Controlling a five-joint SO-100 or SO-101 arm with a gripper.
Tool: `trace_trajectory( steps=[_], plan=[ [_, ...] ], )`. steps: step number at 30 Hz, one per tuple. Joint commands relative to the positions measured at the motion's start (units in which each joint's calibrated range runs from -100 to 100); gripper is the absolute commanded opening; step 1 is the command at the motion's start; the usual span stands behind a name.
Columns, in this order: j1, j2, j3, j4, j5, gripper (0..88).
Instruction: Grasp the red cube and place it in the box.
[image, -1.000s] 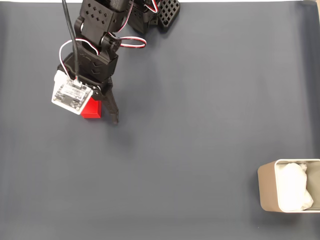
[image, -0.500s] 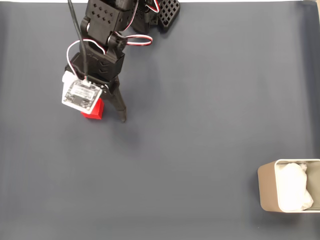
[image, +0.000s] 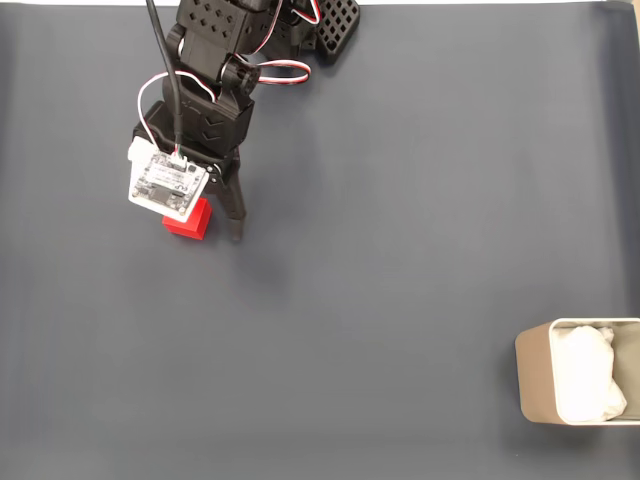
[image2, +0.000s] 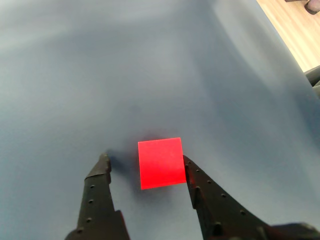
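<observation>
**Jaws spread around the red cube**

Down at the wrist view, two black fingers rise from the bottom edge and the gripper (image2: 145, 162) stands open. The right finger (image2: 210, 200) sits right against the cube's right side, looks like touching. The left finger (image2: 97, 185) stands off to the left, a strip of mat showing between its tip and the cube. The red cube (image2: 160, 162) lies flat on the dark grey mat (image2: 125, 75), between the two tips but crowded toward the right one. Plain red top face, no marking on it.

Further back in that view, a strip of pale wood floor (image2: 295, 30) past the mat's far right corner.

Over to the fixed view from above: the gripper (image: 215, 225) at upper left, cube (image: 188, 220) peeking out beneath a white module (image: 167, 185) on the wrist. That module carries a label with small print, too fine to read. White and red wires (image: 265, 75) loop off the arm.

Far across, at the lower right edge, the box (image: 535, 385), beige, white paper inside, well apart from cube and gripper.
</observation>
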Motion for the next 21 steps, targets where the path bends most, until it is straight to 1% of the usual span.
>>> trace_trajectory(
  steps=[1, 16, 21],
  plan=[
    [-0.16, -2.16, -0.19, 0.39, -0.73, 25.4],
    [-0.66, -2.07, -0.19, 0.96, -0.78, 12.4],
    [-0.87, -2.07, -0.83, 2.11, -1.42, 4.0]
  ],
)
